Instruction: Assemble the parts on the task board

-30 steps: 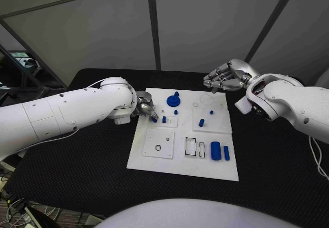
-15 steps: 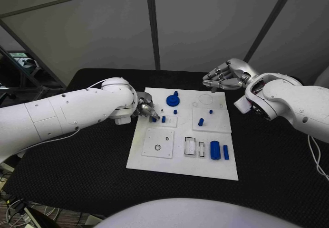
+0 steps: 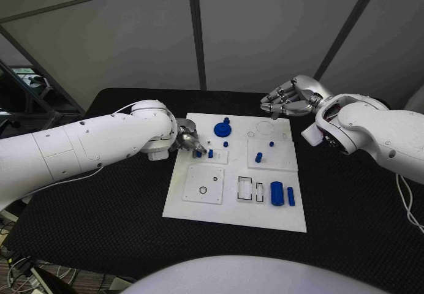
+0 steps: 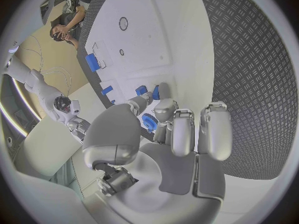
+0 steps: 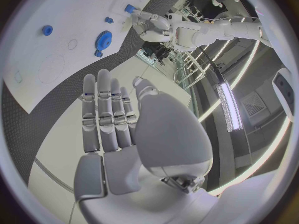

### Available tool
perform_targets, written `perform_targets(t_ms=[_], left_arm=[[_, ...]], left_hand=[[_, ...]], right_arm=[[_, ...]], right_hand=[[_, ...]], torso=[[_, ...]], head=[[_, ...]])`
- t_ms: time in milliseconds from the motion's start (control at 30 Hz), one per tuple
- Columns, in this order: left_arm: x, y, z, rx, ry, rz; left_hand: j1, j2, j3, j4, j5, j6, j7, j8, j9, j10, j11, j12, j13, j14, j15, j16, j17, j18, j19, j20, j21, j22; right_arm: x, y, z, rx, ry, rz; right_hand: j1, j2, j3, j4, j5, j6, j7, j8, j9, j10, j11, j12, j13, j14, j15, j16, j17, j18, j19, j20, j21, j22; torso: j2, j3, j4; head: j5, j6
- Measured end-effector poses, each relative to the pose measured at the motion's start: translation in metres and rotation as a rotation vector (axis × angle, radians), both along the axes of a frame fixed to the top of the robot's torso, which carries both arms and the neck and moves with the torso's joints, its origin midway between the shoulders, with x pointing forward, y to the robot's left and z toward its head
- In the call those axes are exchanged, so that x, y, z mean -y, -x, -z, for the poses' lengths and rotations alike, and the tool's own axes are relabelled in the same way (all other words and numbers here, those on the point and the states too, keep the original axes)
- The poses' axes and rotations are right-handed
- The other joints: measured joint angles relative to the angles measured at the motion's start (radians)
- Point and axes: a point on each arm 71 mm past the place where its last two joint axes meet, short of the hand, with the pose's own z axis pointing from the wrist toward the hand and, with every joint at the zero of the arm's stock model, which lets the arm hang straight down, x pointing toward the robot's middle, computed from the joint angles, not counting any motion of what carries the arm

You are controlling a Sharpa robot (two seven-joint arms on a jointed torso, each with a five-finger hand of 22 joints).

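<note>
Fingers of the left hand (image 3: 188, 141) reach down beside a small blue peg (image 3: 197, 154) at the white task board's (image 3: 235, 217) left edge; whether they grip it I cannot tell. Nothing has visibly moved over the last second, so placement seems stalled. The right hand (image 3: 287, 101) hovers empty, fingers apart, beyond the board's far corner.

You see the white task board (image 3: 231, 208) lying flat mid-table. At its far edge sit a blue gear (image 3: 223, 129) and a small blue peg (image 3: 226, 144). Farther right stands an upright blue pin (image 3: 259, 157); near its right edge lie a blue cylinder (image 3: 277, 193) and a thinner blue bar (image 3: 291, 196), side by side.
</note>
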Motion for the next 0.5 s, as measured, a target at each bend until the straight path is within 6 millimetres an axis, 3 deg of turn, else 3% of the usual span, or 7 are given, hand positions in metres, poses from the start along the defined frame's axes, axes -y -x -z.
perform_targets(t_ms=[167, 500], left_arm=[[-0.0006, 0.0001, 0.0004, 0.000, 0.000, -0.002], [-0.0053, 0.0016, -0.0009, 0.012, 0.006, -0.015]], left_hand=[[-0.030, -0.024, -0.064, 0.022, 0.000, 0.007, 0.000, 0.000, -0.005, 0.004, 0.003, 0.000, 0.003, 0.000, 0.000, 0.000, 0.000, 0.000, 0.000, 0.000, 0.000, 0.000], [-0.031, -0.025, -0.155, 0.045, 0.000, 0.011, -0.004, -0.005, -0.013, 0.004, 0.003, 0.005, 0.012, 0.000, 0.000, 0.000, 0.000, 0.000, 0.000, 0.000, 0.000, 0.000]], right_arm=[[0.0003, -0.0002, 0.0001, 0.000, 0.000, 0.001], [0.0011, -0.0004, 0.0008, -0.002, 0.001, 0.002]], right_hand=[[0.000, 0.000, 0.000, 0.000, 0.000, 0.000, 0.000, 0.000, 0.000, 0.000, 0.000, 0.000, 0.000, 0.000, 0.000, 0.000, 0.000, 0.000, 0.000, 0.000, 0.000, 0.000], [-0.004, 0.004, -0.002, 0.002, 0.000, -0.004, 0.004, 0.000, 0.000, 0.000, 0.000, 0.000, 0.000, 0.000, 0.000, -0.001, 0.000, 0.000, 0.000, 0.000, 0.000, -0.001]], torso=[[0.000, -0.0002, 0.0000], [0.000, -0.0007, 0.0010]], head=[[0.000, 0.000], [-0.001, -0.001]])
